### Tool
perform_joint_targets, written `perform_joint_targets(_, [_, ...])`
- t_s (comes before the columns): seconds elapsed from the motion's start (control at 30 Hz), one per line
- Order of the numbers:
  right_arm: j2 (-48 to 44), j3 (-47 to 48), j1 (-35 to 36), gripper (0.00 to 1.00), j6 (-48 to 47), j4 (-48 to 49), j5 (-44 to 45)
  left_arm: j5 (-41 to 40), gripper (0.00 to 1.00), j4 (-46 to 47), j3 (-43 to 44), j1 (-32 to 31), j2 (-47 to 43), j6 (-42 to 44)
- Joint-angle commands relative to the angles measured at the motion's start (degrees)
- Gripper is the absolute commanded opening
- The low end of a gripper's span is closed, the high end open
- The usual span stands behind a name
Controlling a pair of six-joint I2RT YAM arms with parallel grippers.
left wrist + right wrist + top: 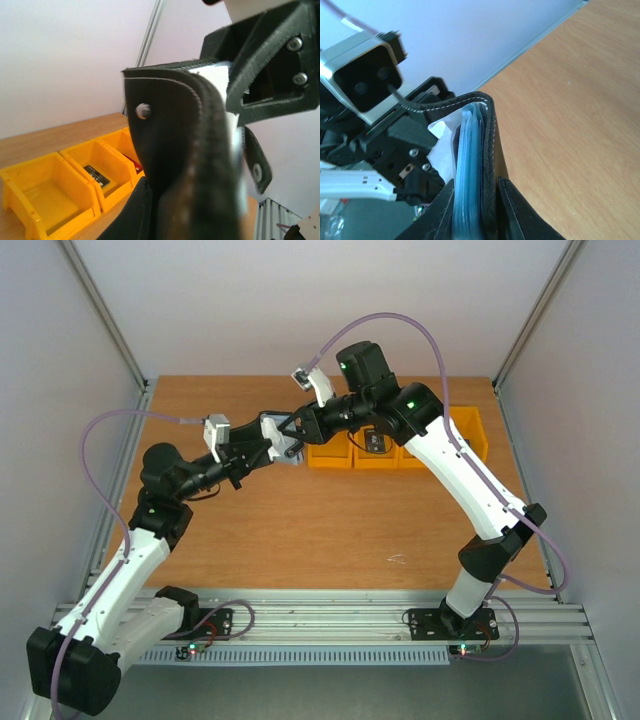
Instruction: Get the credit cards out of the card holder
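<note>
The black card holder (285,437) hangs in the air over the table's far middle, held between both arms. My left gripper (268,445) is shut on one flap; in the left wrist view the card holder (175,150) fills the middle of the frame and one finger (127,215) presses against it. My right gripper (300,426) is opening around the other flap (490,145) and the blue inner layers (469,170). A white edge (440,140) shows inside the fold. One dark credit card (96,175) and a red one (131,161) lie in the yellow bins.
A row of yellow bins (395,452) stands on the wooden table just right of the grippers, at the back. Metal frame posts and white walls close in the table's left, right and far sides.
</note>
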Motion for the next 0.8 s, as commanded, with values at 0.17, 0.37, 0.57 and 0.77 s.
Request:
perform_joint_targets(0.17, [-6.39, -8.99, -4.99, 0.45, -0.58, 5.71, -11.79, 3.06, 0.0, 8.06, 0.84, -0.21, -1.1, -3.64])
perform_joint_targets(0.37, [-7.57, -9.45, -6.68, 0.62, -6.31, 1.02, -15.75, 3.37, 0.0, 8.17, 1.03, -0.21, -0.88, -4.72])
perform_joint_targets(0.57, [-7.58, -9.14, -8.78, 0.63, -10.37, -4.39, -13.71, 3.94, 0.0, 8.16, 1.23, -0.14, -0.68, -4.69])
perform_joint_targets(0.77, [-8.75, -10.87, -9.79, 0.51, -11.31, -3.08, -10.91, 4.29, 0.0, 8.22, 1.36, -0.19, -0.67, -4.42])
